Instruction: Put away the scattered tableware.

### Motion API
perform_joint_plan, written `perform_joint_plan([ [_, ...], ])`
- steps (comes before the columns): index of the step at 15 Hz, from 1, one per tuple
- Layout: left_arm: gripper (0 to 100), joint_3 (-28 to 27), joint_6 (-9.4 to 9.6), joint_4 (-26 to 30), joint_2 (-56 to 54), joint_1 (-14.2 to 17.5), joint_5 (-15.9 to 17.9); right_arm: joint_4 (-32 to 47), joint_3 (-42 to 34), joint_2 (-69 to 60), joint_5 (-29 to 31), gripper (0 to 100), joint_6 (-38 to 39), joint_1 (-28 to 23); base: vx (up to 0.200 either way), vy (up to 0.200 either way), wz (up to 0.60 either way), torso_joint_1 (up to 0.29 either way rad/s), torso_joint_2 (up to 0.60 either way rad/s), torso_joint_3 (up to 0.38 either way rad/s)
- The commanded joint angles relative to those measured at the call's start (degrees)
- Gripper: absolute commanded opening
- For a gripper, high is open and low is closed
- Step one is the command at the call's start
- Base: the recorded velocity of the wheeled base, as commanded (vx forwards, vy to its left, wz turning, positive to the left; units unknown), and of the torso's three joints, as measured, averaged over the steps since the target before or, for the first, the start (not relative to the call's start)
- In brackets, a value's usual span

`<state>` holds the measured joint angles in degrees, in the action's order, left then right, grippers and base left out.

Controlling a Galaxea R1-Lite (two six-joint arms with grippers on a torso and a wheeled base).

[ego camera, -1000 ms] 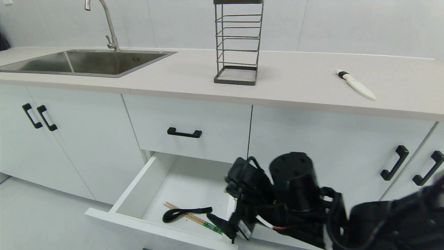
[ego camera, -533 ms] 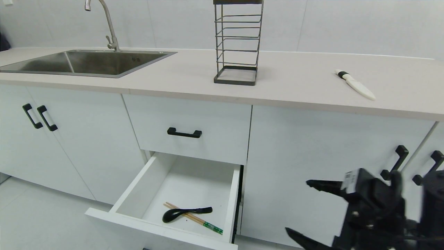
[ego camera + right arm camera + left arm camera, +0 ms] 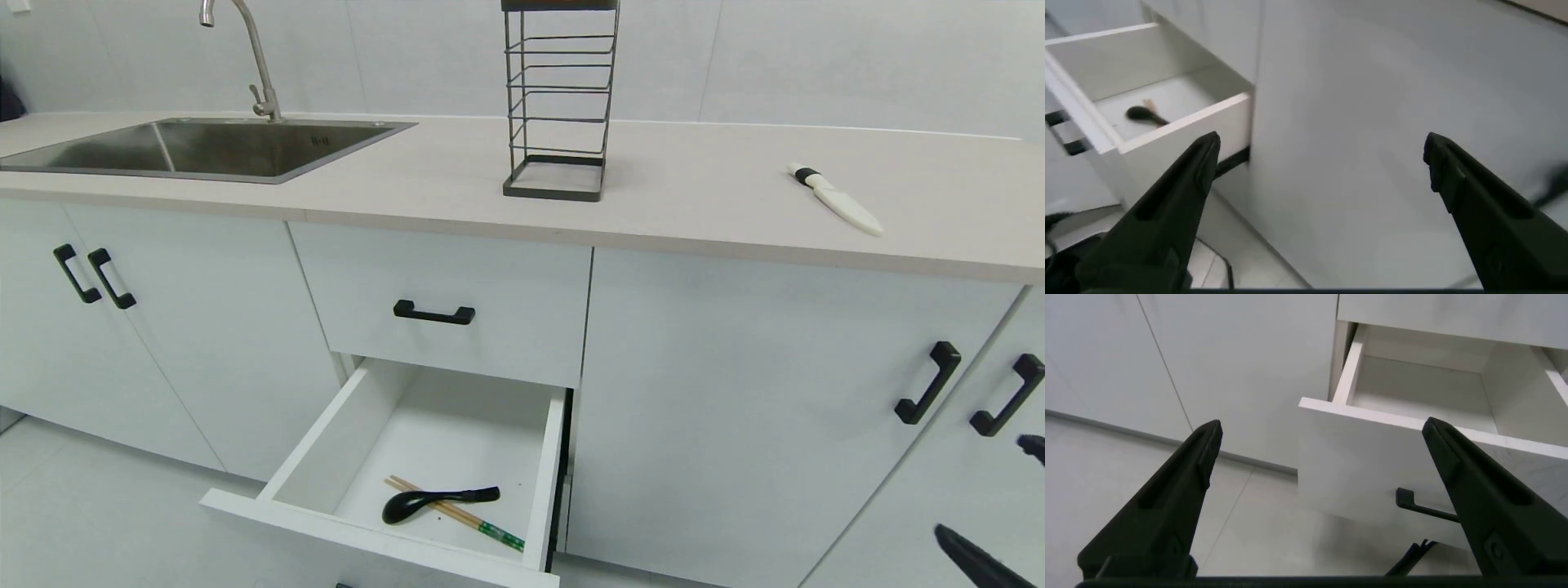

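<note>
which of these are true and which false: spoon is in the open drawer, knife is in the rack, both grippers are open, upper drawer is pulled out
The spoon is in the open drawer: true, across the chopsticks.
The knife is in the rack: false, it lies on the counter, apart from the rack.
Both grippers are open: true, left gripper and right gripper both empty.
The upper drawer is pulled out: false, it is shut.
</note>
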<state>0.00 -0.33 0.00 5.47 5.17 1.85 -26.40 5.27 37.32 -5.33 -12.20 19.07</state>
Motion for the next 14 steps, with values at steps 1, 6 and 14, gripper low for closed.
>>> perform_joint_plan([
  [1, 100, 0.0, -0.02, 0.0, 0.1, 0.0, 0.0, 5.9, -0.6, -15.9, -0.3, 100, 0.1, -6.4, 0.000, 0.000, 0.00, 0.000, 0.00, 0.000],
  [6, 100, 0.0, -0.02, 0.0, 0.1, -0.1, 0.0, 7.8, -2.4, -21.5, -2.8, 100, 4.2, -10.9, 0.000, 0.000, 0.00, 0.000, 0.00, 0.000],
  [14, 100, 0.0, 0.07, 0.0, 0.1, 0.0, 0.0, 16.6, -3.9, -31.8, -2.1, 100, 8.1, -14.4, 0.000, 0.000, 0.00, 0.000, 0.00, 0.000],
])
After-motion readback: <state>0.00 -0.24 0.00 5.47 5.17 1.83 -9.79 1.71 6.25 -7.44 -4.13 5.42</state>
